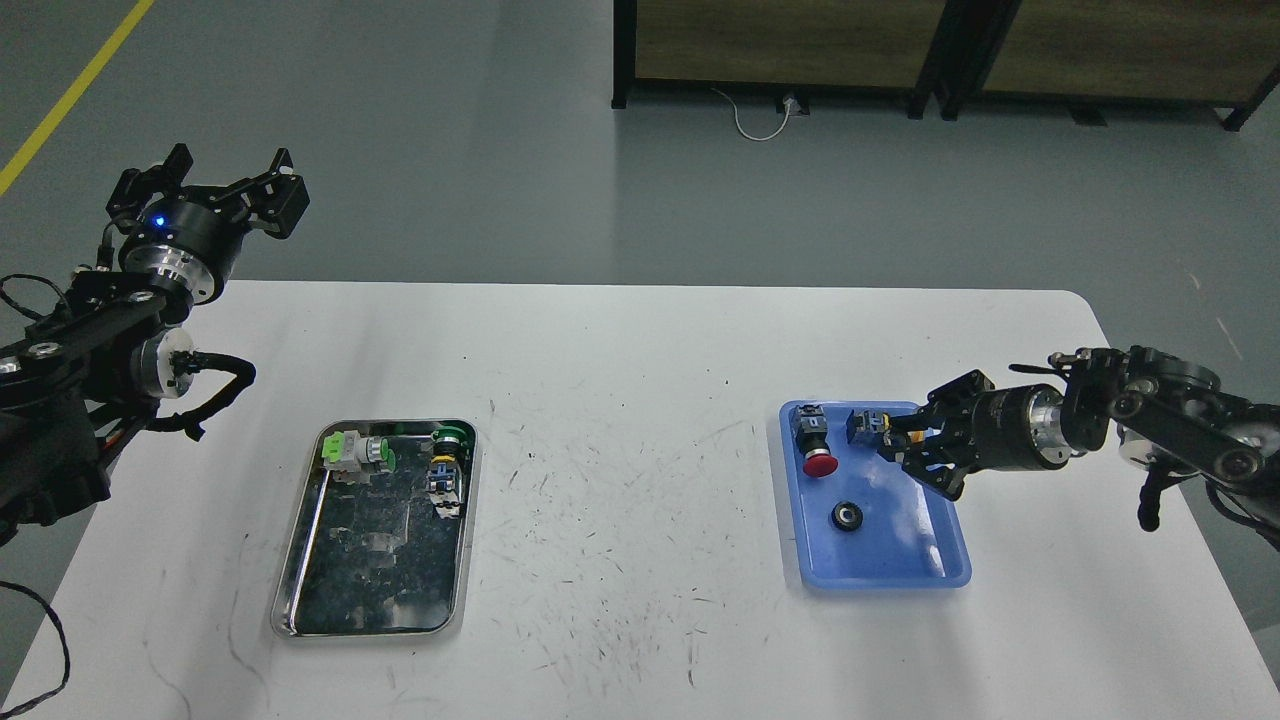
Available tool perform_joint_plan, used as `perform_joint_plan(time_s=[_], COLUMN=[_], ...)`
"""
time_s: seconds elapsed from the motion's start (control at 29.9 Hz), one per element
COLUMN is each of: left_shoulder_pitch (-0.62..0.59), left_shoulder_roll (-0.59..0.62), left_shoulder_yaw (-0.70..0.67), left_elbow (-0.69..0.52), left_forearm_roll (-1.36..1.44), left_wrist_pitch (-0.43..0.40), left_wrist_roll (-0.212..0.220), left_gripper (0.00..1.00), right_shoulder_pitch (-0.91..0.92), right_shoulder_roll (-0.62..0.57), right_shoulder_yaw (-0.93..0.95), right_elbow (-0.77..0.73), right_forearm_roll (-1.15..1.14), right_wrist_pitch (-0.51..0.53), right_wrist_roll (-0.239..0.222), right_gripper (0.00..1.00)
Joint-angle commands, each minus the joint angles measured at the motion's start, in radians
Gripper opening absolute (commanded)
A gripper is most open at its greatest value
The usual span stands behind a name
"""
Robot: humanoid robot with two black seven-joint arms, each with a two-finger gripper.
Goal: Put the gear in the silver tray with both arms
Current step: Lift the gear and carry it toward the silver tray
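The silver tray (300,590) lies at the front left of the white table and holds two green push-button switches (358,452). A small black gear (848,516) lies in the blue plastic tray (900,555) on the right. My right gripper (897,446) hangs above the far right part of the blue tray with its fingers closed; a second small gear seems pinched between them, but it is dark and hard to make out. My left gripper (232,190) is raised beyond the table's far left edge, open and empty.
The blue tray also holds a red mushroom button (818,462) and a yellow-capped switch (866,426), partly behind my right gripper. The scratched table top (620,480) stretches between the two trays. Dark shelving stands on the floor at the back.
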Motion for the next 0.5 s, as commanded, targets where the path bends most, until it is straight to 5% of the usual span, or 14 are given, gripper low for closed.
perform_joint_plan(time_s=[0.0,0.47], left_shoulder_pitch=[-0.001,-0.013], left_shoulder_roll=[-0.003,-0.007], left_shoulder_yaw=[0.0,0.027], left_elbow=[0.0,0.0], left_forearm_roll=[0.0,0.043], left_wrist_pitch=[0.001,0.039], left_wrist_roll=[0.0,0.001], left_gripper=[0.99,0.99], right_shoulder_pitch=[0.091,0.289], right_shoulder_roll=[0.033,0.293], right_shoulder_yaw=[-0.055,-0.303], right_elbow=[0.008,0.008], right_forearm_roll=[-0.002,-0.005], right_wrist_pitch=[0.0,0.0], right_wrist_roll=[-0.021,-0.024], right_gripper=[0.33,0.34])
